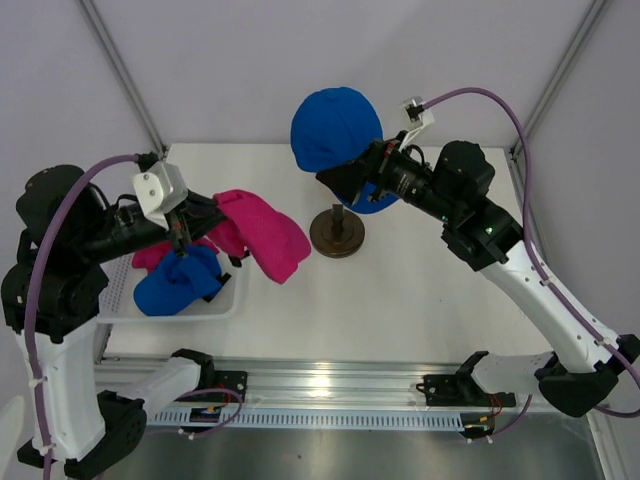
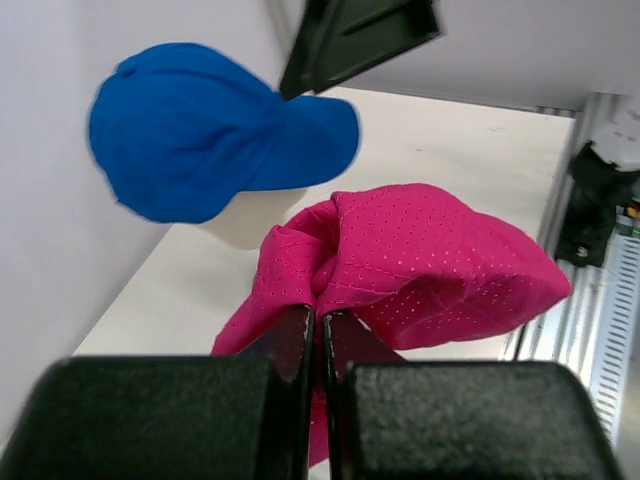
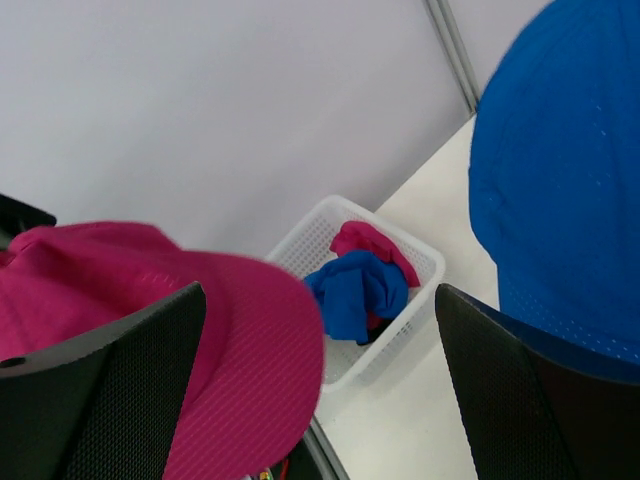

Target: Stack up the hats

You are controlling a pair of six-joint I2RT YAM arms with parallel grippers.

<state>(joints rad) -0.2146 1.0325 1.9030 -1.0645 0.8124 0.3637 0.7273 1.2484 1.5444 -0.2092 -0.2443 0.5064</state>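
Left jaws clenched on magenta hat point(image 2: 440, 270), lifted above surface point(image 1: 420, 290). White basket point(image 1: 228, 306) holds crumpled blue hat point(image 1: 175, 285) and second magenta hat point(image 1: 150, 255), touching. Right jaws released, empty, beside mounted blue hat point(image 1: 335, 130) on mannequin head point(image 2: 250, 218).

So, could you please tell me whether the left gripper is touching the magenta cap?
Touching. The left wrist view shows the left gripper with its jaws shut on a fold of the magenta cap.
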